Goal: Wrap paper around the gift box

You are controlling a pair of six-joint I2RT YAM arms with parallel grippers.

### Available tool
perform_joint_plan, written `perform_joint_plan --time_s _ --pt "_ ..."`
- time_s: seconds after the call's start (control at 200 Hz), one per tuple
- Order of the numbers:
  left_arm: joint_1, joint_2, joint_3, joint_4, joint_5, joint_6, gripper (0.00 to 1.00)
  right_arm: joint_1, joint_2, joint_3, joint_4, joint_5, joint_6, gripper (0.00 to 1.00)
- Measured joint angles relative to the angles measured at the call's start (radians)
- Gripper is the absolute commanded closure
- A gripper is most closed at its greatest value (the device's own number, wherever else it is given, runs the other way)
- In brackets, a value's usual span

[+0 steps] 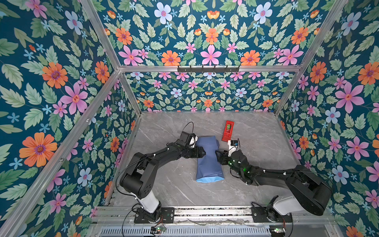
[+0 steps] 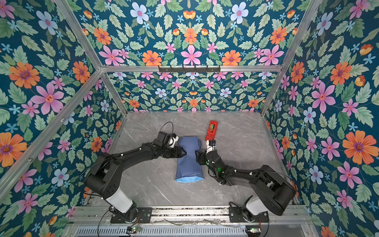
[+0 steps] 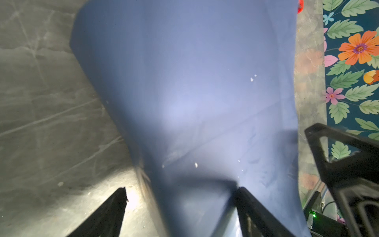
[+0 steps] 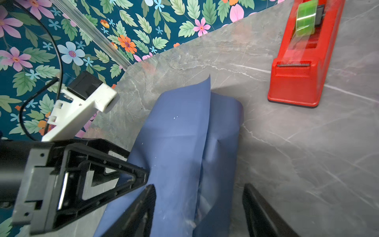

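The paper (image 1: 208, 162) (image 2: 189, 162) lies mid-table as a loose tube, slate-blue outside, with its light blue face showing at the near open end. It pinches in at the middle between both grippers. The gift box is hidden under it. My left gripper (image 1: 203, 153) (image 2: 183, 153) (image 3: 180, 188) is open against the tube's left side. One finger is over the table and the other over the paper (image 3: 194, 92). My right gripper (image 1: 217, 153) (image 2: 198, 154) (image 4: 199, 185) is open at the right side. Its jaws straddle the overlapping edge of the paper (image 4: 180, 133) without gripping it.
A red tape dispenser (image 1: 227, 131) (image 2: 211, 130) (image 4: 301, 61) with a green roll stands just behind my right gripper, near the tube's far right corner. Grey marble tabletop (image 1: 256, 133) surrounds the tube, and floral walls enclose three sides.
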Motion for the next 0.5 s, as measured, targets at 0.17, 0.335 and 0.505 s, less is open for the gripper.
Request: perform_joint_plan --time_s 0.17,0.335,0.505 --pt "0.0 0.001 0.0 0.002 0.0 0.0 0.15 -0.047 -0.124 0.009 -0.151 0.007 -0.019 0.31" --pt "0.0 0.001 0.001 0.001 0.0 0.0 0.15 -0.051 -0.203 0.097 -0.344 -0.005 -0.055 0.37" --pt "0.0 0.001 0.002 0.0 0.0 0.0 0.15 -0.007 -0.178 0.215 -0.53 -0.026 -0.084 0.44"
